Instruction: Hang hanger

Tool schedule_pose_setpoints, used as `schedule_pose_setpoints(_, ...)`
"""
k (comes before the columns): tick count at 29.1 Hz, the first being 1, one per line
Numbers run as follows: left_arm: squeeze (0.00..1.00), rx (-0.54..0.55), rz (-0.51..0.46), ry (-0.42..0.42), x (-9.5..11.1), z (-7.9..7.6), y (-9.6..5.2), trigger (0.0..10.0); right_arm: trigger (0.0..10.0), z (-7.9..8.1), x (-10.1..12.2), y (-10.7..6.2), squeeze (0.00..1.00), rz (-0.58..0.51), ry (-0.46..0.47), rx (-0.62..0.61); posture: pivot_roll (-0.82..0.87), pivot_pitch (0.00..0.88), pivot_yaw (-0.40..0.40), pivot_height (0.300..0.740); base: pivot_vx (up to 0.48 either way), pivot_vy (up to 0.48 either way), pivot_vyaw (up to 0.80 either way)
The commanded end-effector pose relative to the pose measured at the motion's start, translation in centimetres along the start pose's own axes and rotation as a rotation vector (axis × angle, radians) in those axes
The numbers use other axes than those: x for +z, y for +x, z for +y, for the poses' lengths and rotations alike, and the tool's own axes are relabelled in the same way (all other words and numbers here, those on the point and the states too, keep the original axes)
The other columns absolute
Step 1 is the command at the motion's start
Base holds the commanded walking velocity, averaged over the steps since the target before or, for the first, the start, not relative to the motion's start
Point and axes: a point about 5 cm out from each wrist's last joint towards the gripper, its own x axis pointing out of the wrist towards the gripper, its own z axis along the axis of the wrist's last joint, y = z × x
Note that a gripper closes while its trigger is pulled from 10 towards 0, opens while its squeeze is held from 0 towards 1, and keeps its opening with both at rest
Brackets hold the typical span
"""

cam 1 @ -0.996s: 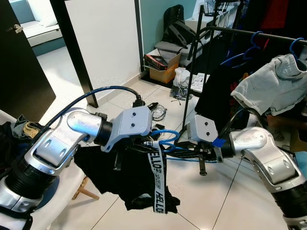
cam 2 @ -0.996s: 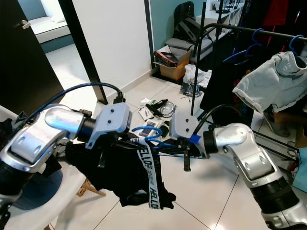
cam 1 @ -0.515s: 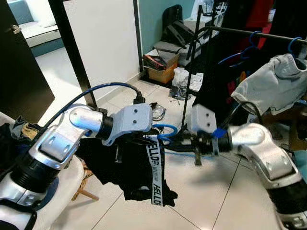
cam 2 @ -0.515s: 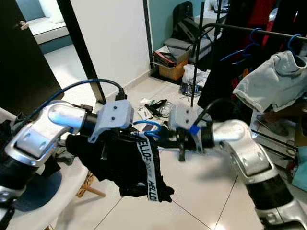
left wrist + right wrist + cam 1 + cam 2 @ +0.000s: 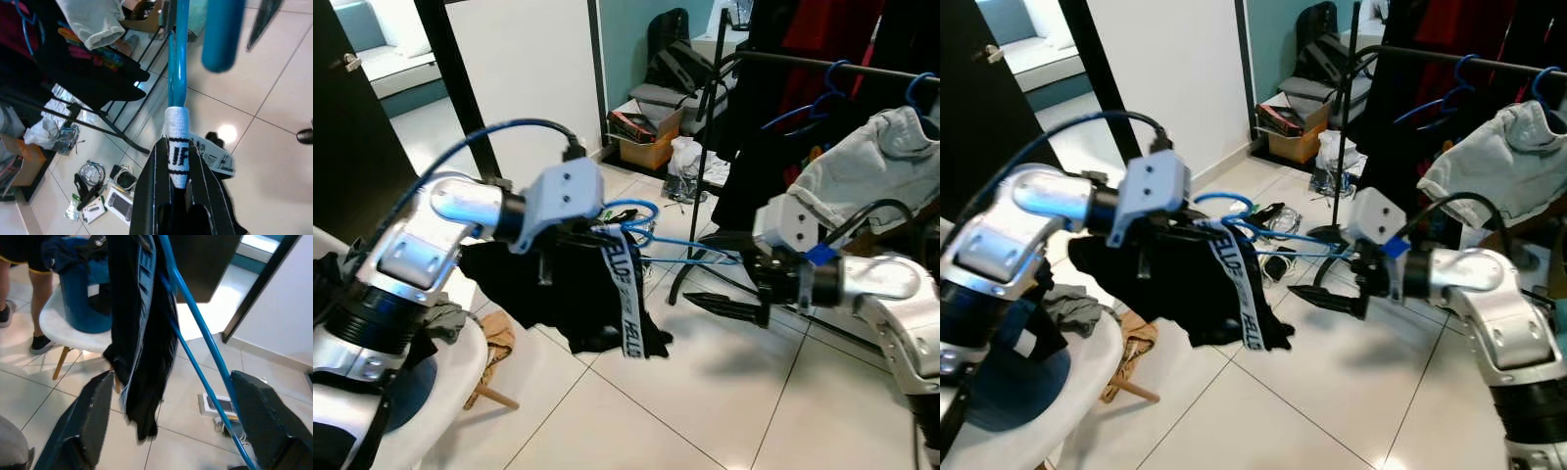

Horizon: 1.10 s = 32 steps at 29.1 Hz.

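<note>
The left hand (image 5: 570, 233) clamps the blue hanger (image 5: 651, 238); the right hand (image 5: 729, 308), wide, should lift its hook squarely over the rail (image 5: 842, 70) at upper right.

1. White tiled floor (image 5: 724, 392), glossy, with dark grout lines.
2. Cardboard box (image 5: 646, 147) on the tiles by the teal wall.
3. Small clutter (image 5: 98, 191) scattered near the black rack foot (image 5: 690, 279).
4. White chair (image 5: 73, 328) standing on wooden legs.
</note>
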Motion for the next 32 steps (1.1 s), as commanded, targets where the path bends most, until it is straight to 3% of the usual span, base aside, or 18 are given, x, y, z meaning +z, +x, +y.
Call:
schedule_pose_setpoints(1, 0.0, 0.053, 0.04, 0.017, -0.2, 1.1, -1.8, 0.0, 10.0, 0.0, -0.2, -0.7, 1.0, 0.0, 0.028, -0.019, -0.06, 0.0, 0.113, 0.74, 0.0, 0.0, 0.0)
schedule_pose_setpoints(4, 0.0, 0.111, 0.019, 0.034, 0.2, 2.5, -2.8, 0.0, 10.0, 1.7, -1.5, -2.7, 1.0, 0.011, 0.157, 0.008, -0.06, 0.0, 0.117, 0.74, 0.0, 0.0, 0.0)
schedule_pose_setpoints(5, 0.0, 0.111, 0.019, 0.034, 0.2, 2.5, -2.8, 0.0, 10.0, 1.7, -1.5, -2.7, 1.0, 0.011, 0.157, 0.008, -0.06, 0.0, 0.117, 0.74, 0.0, 0.0, 0.0)
schedule_pose_setpoints(7, 0.0, 0.116, -0.037, 0.035, 0.8, 2.6, -2.5, 0.0, 10.0, 3.8, -2.6, -1.9, 0.97, 0.028, 0.25, 0.11, -0.06, 0.0, 0.12, 0.74, 0.0, 0.0, 0.0)
schedule_pose_setpoints(8, 0.0, 0.123, -0.073, 0.037, 1.2, 2.8, -2.3, 0.0, 10.0, 4.6, -3.2, -1.3, 0.73, 0.023, 0.284, 0.136, -0.06, 0.0, 0.119, 0.74, 0.0, 0.0, 0.0)
schedule_pose_setpoints(9, 0.0, 0.123, -0.073, 0.037, 1.2, 2.8, -2.3, 0.0, 10.0, 4.6, -3.2, -1.3, 0.73, 0.023, 0.284, 0.136, -0.06, 0.0, 0.119, 0.74, 0.0, 0.0, 0.0)
schedule_pose_setpoints(10, 0.0, 0.13, -0.1, 0.038, 1.6, 3.0, -2.3, 0.0, 10.0, 4.9, -3.5, -0.9, 0.62, 0.015, 0.302, 0.142, -0.06, 0.0, 0.119, 0.74, 0.0, 0.0, 0.0)
schedule_pose_setpoints(11, 0.0, 0.13, -0.1, 0.038, 1.6, 3.0, -2.3, 0.0, 10.0, 4.9, -3.5, -0.9, 0.62, 0.015, 0.302, 0.142, -0.06, 0.0, 0.119, 0.74, 0.0, 0.0, 0.0)
schedule_pose_setpoints(12, 0.0, 0.134, -0.137, 0.038, 2.1, 3.2, -2.2, 0.0, 10.0, 4.9, -3.9, -0.3, 0.34, -0.002, 0.315, 0.118, -0.06, 0.0, 0.12, 0.74, 0.0, 0.0, 0.0)
schedule_pose_setpoints(13, 0.0, 0.134, -0.137, 0.038, 2.1, 3.2, -2.2, 0.0, 10.0, 4.9, -3.9, -0.3, 0.34, -0.002, 0.315, 0.118, -0.06, 0.0, 0.12, 0.74, 0.0, 0.0, 0.0)
schedule_pose_setpoints(14, 0.0, 0.131, -0.182, 0.036, 2.7, 3.3, -2.3, 0.0, 10.0, 4.6, -4.0, 0.3, 0.0, -0.038, 0.328, 0.078, -0.06, 0.0, 0.12, 0.74, 0.0, 0.0, 0.0)
schedule_pose_setpoints(15, 0.0, 0.12, -0.232, 0.036, 3.3, 3.4, -2.3, 0.0, 10.0, 3.9, -3.9, 1.0, 0.0, -0.105, 0.35, 0.011, -0.06, 0.0, 0.12, 0.74, 0.0, 0.0, 0.0)
schedule_pose_setpoints(17, 0.0, 0.12, -0.232, 0.036, 3.3, 3.4, -2.3, 0.0, 10.0, 3.9, -3.9, 1.0, 0.0, -0.105, 0.35, 0.011, -0.06, 0.0, 0.12, 0.74, 0.0, 0.0, 0.0)
schedule_pose_setpoints(19, 0.0, 0.096, -0.31, 0.035, 4.2, 3.6, -2.6, 0.0, 10.0, 1.7, -3.2, 1.7, 0.0, -0.301, 0.439, -0.153, -0.06, 0.0, 0.121, 0.74, 0.0, 0.0, 0.0)
schedule_pose_setpoints(20, 0.0, 0.096, -0.31, 0.035, 4.2, 3.6, -2.6, 0.0, 10.0, 1.7, -3.2, 1.7, 0.0, -0.301, 0.439, -0.153, -0.06, 0.0, 0.121, 0.74, 0.0, 0.0, 0.0)
schedule_pose_setpoints(22, 0.0, 0.082, -0.338, 0.035, 4.5, 3.5, -2.7, 0.0, 10.0, 0.3, -2.5, 1.5, 0.0, -0.445, 0.513, -0.259, -0.06, 0.0, 0.121, 0.74, 0.0, 0.0, 0.0)
schedule_pose_setpoints(25, 0.0, 0.076, -0.364, 0.038, 4.8, 3.4, -2.6, 0.0, 10.0, -0.3, -1.8, 1.0, 0.0, -0.549, 0.551, -0.296, -0.06, 0.0, 0.122, 0.74, 0.0, 0.0, 0.0)
schedule_pose_setpoints(32, 0.0, 0.049, -0.467, 0.041, 6.5, 3.0, -1.8, 0.0, 10.0, -0.1, -1.3, 1.7, 0.0, -0.577, 0.551, -0.279, -0.06, 0.0, 0.123, 0.74, 0.0, 0.0, 0.0)
